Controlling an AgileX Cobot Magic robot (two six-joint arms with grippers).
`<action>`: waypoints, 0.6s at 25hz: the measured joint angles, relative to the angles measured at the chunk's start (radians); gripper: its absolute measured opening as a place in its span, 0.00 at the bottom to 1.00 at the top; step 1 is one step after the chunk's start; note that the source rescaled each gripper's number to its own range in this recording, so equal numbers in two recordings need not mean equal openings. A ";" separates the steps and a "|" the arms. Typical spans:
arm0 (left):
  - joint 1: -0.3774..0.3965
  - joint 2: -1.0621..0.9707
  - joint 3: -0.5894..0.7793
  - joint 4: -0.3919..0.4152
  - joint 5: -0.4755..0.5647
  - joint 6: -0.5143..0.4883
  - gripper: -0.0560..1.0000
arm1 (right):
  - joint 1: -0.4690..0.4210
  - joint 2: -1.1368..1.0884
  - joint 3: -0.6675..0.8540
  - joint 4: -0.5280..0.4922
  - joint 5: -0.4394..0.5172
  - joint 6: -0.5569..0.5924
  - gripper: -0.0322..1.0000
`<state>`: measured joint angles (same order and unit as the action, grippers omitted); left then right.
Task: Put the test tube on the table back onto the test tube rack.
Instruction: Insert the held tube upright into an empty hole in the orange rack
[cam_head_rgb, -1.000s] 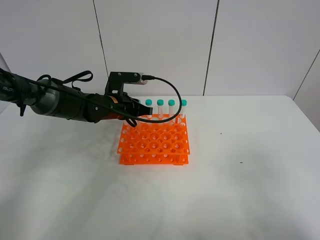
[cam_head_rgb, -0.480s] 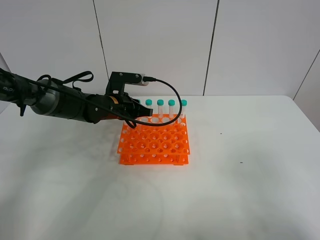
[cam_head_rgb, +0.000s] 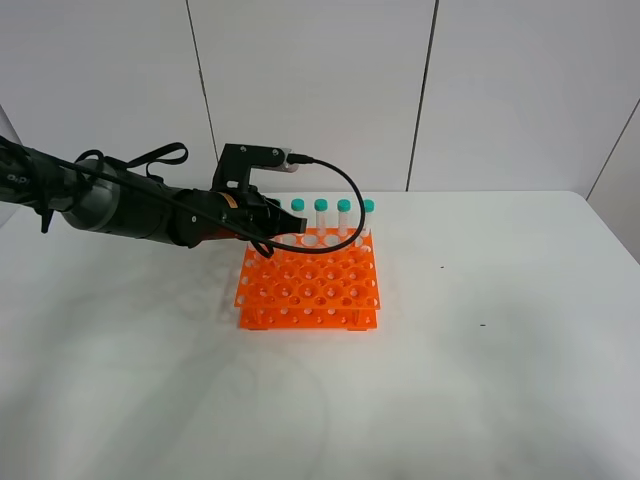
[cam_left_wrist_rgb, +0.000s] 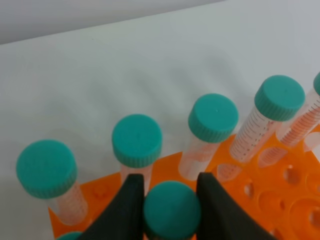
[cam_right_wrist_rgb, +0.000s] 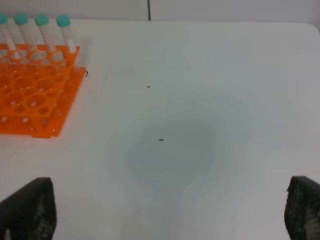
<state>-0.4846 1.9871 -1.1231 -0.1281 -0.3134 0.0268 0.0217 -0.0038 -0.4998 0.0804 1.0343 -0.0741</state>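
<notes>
Left gripper (cam_left_wrist_rgb: 171, 200) fingers pinch tube (cam_left_wrist_rgb: 172, 210) cap over rack (cam_head_rgb: 310, 285), second row from far edge. Insertion step; next: lower, release.

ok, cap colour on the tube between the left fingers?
Teal-green cap, same as the other tubes; clearest in the left wrist view.

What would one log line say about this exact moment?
left gripper: jaws around teal-capped clear plastic tube | over orange plastic rack, back rows | right gripper: open, idle above white table

Pale grey wall panels (cam_head_rgb: 310, 90) split by dark vertical seams, evenly lit, behind the tabletop
</notes>
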 joint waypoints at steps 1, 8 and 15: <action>-0.003 0.000 0.000 0.000 0.000 0.000 0.06 | 0.000 0.000 0.000 0.000 0.000 0.000 1.00; -0.007 -0.001 0.042 0.002 -0.031 0.000 0.06 | 0.000 0.000 0.000 0.000 0.000 0.000 1.00; -0.009 -0.001 0.058 0.004 -0.076 0.000 0.06 | 0.000 0.000 0.000 0.000 0.000 0.000 1.00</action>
<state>-0.4931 1.9860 -1.0646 -0.1244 -0.3893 0.0268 0.0217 -0.0038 -0.4998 0.0804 1.0343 -0.0741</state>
